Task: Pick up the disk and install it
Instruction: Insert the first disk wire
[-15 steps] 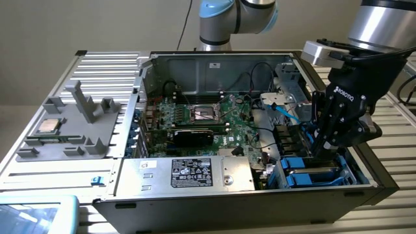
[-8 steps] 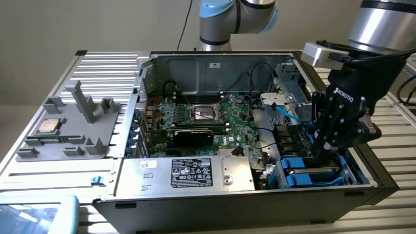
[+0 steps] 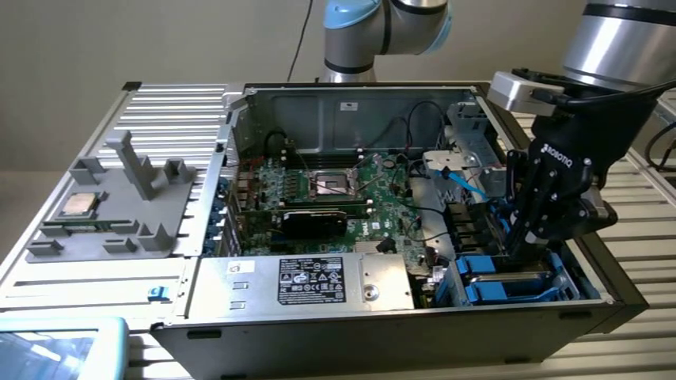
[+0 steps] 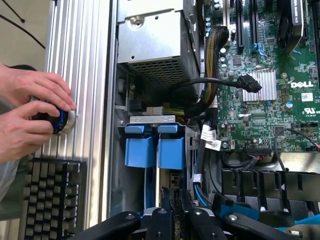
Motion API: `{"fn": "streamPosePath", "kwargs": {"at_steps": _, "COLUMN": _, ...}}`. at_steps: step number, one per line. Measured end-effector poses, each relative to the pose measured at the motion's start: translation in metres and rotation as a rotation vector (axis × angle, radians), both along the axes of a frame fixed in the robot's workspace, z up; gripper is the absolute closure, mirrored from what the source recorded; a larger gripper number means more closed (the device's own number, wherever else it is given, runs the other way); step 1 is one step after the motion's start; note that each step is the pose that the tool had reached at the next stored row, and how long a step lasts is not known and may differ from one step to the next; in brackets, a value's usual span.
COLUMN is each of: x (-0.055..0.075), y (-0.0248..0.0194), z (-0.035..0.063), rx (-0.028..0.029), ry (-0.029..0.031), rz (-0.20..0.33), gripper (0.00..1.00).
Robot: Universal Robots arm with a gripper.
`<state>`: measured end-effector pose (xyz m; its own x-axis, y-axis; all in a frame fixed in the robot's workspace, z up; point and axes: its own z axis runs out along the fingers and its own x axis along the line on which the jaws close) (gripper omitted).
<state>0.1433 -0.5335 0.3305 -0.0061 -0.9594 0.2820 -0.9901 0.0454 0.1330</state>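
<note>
My gripper [image 3: 525,249] hangs at the lower right of the exterior view. It reaches down into the drive corner of an open computer case [image 3: 349,103] that lies on its side on a slatted aluminium table [image 3: 169,111].

In the wrist view my black fingers [image 4: 160,222] stand close together, clamped on the disk [image 4: 165,192]. I see the disk edge-on as a thin upright slab with a blue rail along one side. It points into the bay, just short of two blue carrier handles [image 4: 140,147] that sit side by side under a small metal bracket. In the exterior view those blue carriers [image 3: 507,286] show just below my fingertips, and my fingers cover most of the disk there.

The silver power supply [image 3: 317,281] with its black label fills the lower centre of the exterior view. The green motherboard [image 3: 349,198] lies above it in the middle of the case. In the wrist view the same power supply [image 4: 155,40] sits beyond the handles, and the Dell-marked motherboard [image 4: 265,100] is beside it.

At the exterior view's left, a grey fixture [image 3: 116,222] carries a small square chip [image 3: 82,204].

Outside the case wall, on the slats, a person's hand [image 4: 35,85] and their other hand [image 4: 20,132] cup a round black knob [image 4: 60,121] with a blue ring. A black keyboard [image 4: 52,195] lies just beside it.
</note>
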Motion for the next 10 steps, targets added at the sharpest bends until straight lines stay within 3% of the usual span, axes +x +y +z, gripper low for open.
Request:
{"fn": "streamPosePath", "kwargs": {"at_steps": 6, "x": -0.0002, "y": -0.0001, "z": -0.0016, "rx": 0.0015, "ry": -0.0080, "rz": 0.000, "gripper": 0.84}}
{"fn": "streamPosePath", "kwargs": {"at_steps": 10, "x": -0.0012, "y": -0.0010, "z": -0.0018, "rx": 0.0018, "ry": -0.0086, "rz": -0.003, "gripper": 0.84}}
